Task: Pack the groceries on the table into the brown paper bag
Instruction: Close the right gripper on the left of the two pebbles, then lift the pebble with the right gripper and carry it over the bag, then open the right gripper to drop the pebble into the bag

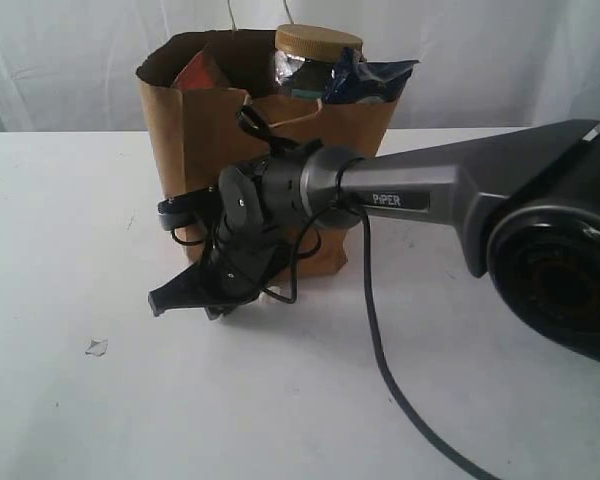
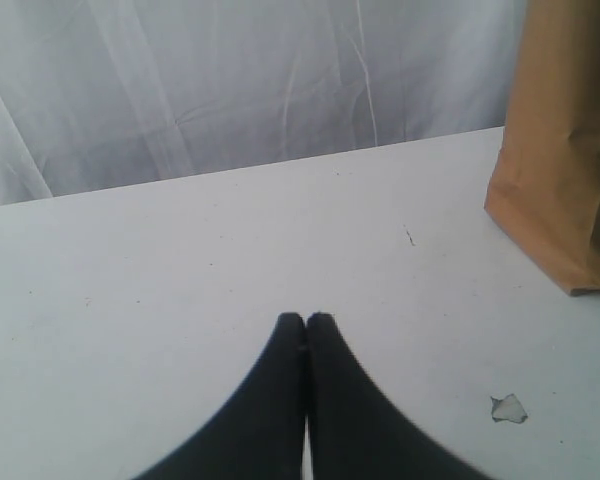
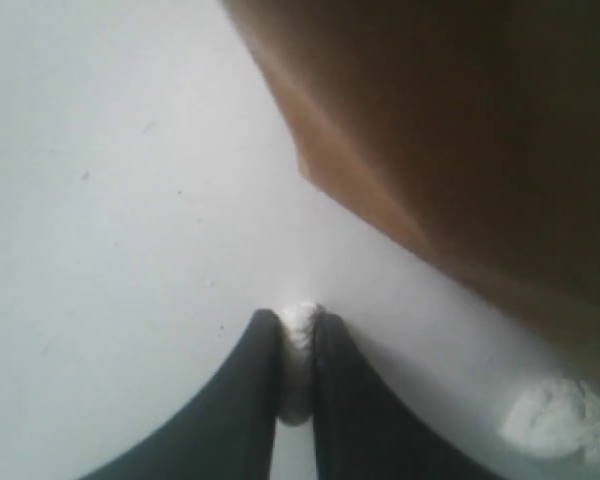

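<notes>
White scrap [image 1: 97, 347] lies loose on table [image 1: 60, 220] at left. My left gripper [image 2: 306, 318] is pressed together, empty. My right gripper [image 3: 298, 322] pinches a second white lump [image 3: 298, 370] near the foot of the brown paper bag [image 1: 210, 140], upright mid-table, gold-lidded jar [image 1: 318, 42] poking out its top.

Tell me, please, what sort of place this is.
Most likely a robotics lab bench, not a kitchen: a bare white table, a white curtain backdrop and a robot arm by a brown paper bag.
</notes>
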`<move>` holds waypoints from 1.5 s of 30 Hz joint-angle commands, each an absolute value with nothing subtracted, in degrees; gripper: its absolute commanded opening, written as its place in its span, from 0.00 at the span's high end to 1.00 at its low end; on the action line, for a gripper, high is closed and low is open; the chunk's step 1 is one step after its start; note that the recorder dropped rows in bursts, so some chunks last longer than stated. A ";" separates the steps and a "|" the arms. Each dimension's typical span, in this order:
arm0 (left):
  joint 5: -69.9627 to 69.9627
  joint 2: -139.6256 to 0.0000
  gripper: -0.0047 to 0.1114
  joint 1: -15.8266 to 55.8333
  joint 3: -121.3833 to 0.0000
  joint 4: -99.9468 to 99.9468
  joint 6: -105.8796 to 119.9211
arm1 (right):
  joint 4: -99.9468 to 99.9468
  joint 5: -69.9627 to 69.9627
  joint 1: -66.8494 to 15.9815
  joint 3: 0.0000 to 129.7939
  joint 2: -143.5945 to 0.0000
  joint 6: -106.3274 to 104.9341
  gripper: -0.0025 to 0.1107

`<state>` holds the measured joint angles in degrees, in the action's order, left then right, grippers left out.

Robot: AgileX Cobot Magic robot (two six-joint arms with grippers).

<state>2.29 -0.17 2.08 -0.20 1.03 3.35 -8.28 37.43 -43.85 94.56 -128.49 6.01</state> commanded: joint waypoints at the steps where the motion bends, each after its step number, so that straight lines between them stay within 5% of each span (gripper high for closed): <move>1: 2.90 0.00 0.96 1.97 0.00 1.48 3.27 | -7.61 38.05 -45.26 88.60 -124.28 6.26 0.98; 13: 2.90 0.00 0.96 1.97 0.00 1.48 3.27 | -7.33 30.80 -52.99 72.20 -108.13 2.89 0.98; 18: 2.90 0.00 0.96 1.97 0.00 1.48 3.27 | 1.73 14.17 -53.89 71.91 -98.88 1.18 0.98; 45: 2.90 0.00 0.96 1.97 0.00 1.48 3.27 | 10.61 9.80 -35.34 89.62 -102.57 -5.34 0.98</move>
<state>2.29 -0.17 2.08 -0.20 1.03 3.35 10.22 9.30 -35.78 87.86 -100.58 -4.85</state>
